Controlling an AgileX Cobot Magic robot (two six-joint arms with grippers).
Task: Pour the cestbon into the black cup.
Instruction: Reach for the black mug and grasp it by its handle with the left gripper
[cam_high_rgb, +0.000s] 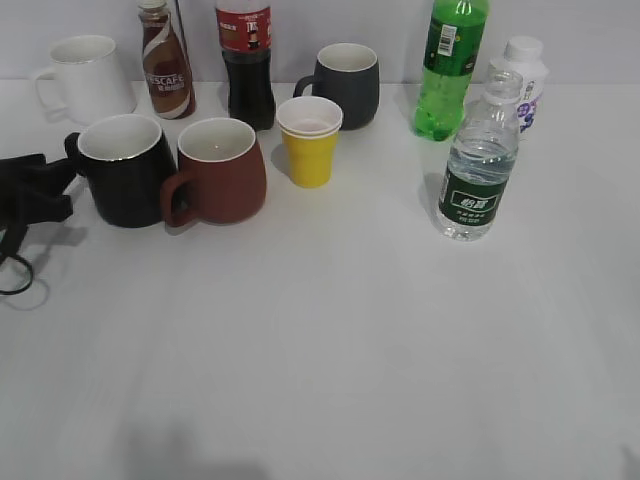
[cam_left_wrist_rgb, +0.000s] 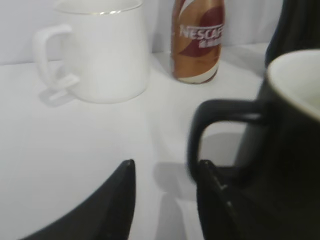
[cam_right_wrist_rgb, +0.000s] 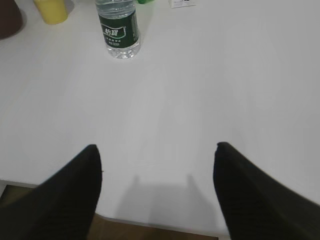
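While one cestbon (cam_high_rgb: 479, 170) stands, four mugs wait

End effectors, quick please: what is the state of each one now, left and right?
Left end effector: open, one finger at the handle of the glossy black mug, gripping nothing.
Right end effector: open, empty.
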